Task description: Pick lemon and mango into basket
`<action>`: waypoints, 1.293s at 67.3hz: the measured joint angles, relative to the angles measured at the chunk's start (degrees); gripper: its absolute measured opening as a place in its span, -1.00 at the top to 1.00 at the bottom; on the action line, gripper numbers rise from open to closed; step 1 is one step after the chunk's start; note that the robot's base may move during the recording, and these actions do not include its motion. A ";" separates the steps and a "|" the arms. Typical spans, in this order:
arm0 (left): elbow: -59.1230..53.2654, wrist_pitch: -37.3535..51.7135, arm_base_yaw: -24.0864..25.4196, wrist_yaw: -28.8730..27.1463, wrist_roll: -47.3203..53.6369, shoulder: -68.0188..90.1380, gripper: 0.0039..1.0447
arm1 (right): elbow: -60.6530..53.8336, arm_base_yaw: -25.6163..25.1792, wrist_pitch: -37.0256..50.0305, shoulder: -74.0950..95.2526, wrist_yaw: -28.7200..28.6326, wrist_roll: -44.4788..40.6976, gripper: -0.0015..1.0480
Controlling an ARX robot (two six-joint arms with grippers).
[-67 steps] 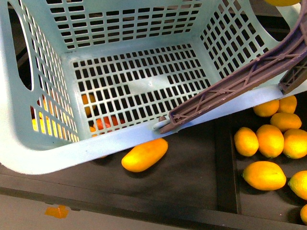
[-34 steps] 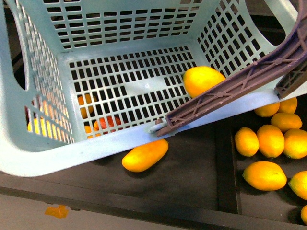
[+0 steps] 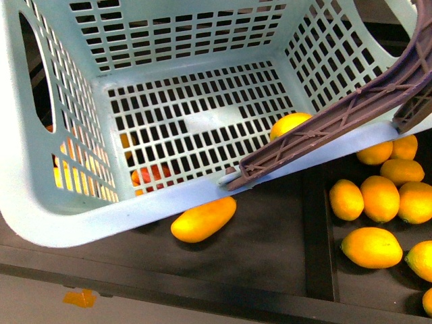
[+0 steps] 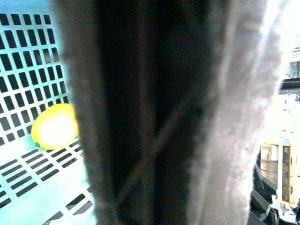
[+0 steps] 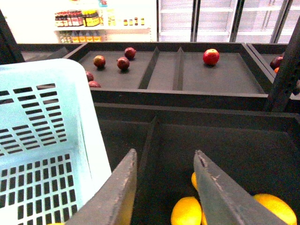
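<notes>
The aqua basket [image 3: 74, 223] fills the front view, tilted over the dark tray. Its brown handle [image 3: 324, 128] crosses the right side. A lemon [image 3: 289, 124] lies on the basket floor, partly hidden behind the handle; it also shows in the left wrist view [image 4: 54, 126]. The mango [image 3: 202, 218] lies on the tray just under the basket's near rim. My left gripper is shut on the handle [image 4: 150, 117], which fills its view and hides the fingers. My right gripper [image 5: 165, 152] is open and empty, beside the basket [image 5: 42, 117] and above loose lemons [image 5: 185, 211].
Several more lemons [image 3: 378, 199] lie in the right compartment, past a dark divider [image 3: 317, 229]. Orange and red fruit [image 3: 152, 174] show through the basket floor. Far trays hold red apples [image 5: 211, 56] and dark red fruit [image 5: 123, 62].
A lemon appeared inside the basket half a second ago and has since rolled down toward the near wall, behind the handle. The basket has shifted slightly. The mango has not moved.
</notes>
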 joint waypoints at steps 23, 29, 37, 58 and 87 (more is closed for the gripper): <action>0.00 -0.02 0.07 0.02 -0.02 0.00 0.72 | -10.45 -0.13 -2.23 -12.33 0.04 -0.74 0.96; 0.00 0.00 0.04 0.11 -0.02 0.00 0.72 | -12.35 -0.13 -3.87 -15.76 0.04 -0.74 0.96; 0.00 -0.02 0.04 0.28 -0.04 0.00 0.72 | -14.45 -0.13 -6.47 -20.44 0.04 -0.74 0.96; 0.00 0.00 0.04 0.17 -0.04 0.00 0.72 | -18.03 -0.15 -4.46 -22.34 0.04 -0.85 0.27; 0.00 0.00 -0.68 0.57 0.02 0.00 0.72 | -18.05 -0.24 -4.46 -22.51 0.35 -0.85 -0.82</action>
